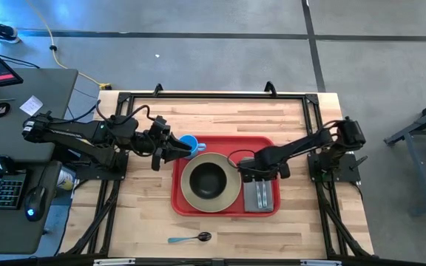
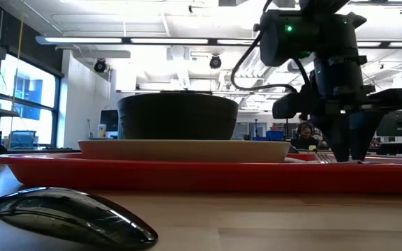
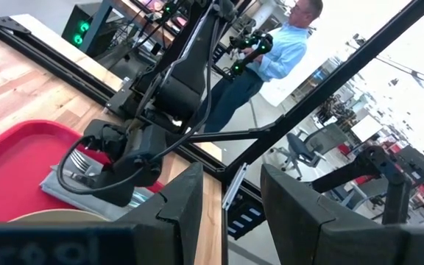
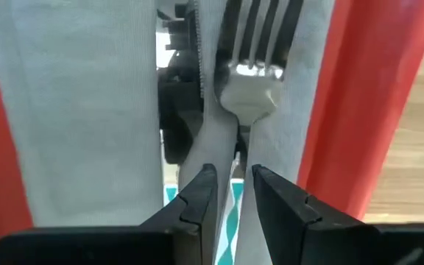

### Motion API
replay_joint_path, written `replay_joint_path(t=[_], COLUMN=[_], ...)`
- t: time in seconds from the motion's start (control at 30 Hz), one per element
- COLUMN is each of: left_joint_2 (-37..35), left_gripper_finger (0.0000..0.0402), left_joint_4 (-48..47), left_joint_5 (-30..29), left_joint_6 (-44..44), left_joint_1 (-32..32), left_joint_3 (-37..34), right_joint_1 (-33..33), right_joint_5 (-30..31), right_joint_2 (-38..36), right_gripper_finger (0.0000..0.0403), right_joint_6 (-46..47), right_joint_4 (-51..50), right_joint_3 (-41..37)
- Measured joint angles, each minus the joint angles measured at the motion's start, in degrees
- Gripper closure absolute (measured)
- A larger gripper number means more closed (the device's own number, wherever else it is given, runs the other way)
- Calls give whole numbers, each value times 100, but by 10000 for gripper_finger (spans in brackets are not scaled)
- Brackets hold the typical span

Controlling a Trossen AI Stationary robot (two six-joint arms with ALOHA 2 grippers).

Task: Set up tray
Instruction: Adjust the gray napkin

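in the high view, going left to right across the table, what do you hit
left gripper → blue cup → beige plate with the dark bowl → right gripper → grey napkin with cutlery, near the right rim of the red tray

Right tool points down, fingers slightly parted; left tool hovers, fingers apart

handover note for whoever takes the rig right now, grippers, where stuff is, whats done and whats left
Right gripper: low over the grey napkin at the tray's right end, jaws slightly apart astride the fork; a knife lies beside it.
Left gripper: at the tray's left edge by the blue cup, jaws open, grip unclear.
Done: plate with dark bowl sits on the tray; fork and knife are on the napkin.
Left: spoon lies on the table in front of the tray.
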Motion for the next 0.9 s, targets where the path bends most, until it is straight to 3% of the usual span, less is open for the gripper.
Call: replay_joint_path(t=[0.9], left_joint_2=[2], left_gripper_finger=[229], left_joint_4=[-31], left_joint_5=[319], left_joint_6=[-247], left_joint_1=[2], left_joint_3=[0], right_joint_1=[-384], right_joint_5=[243], right_joint_2=[229], right_gripper_finger=[320], right_joint_6=[-90], right_joint_4=[91], right_joint_3=[7])
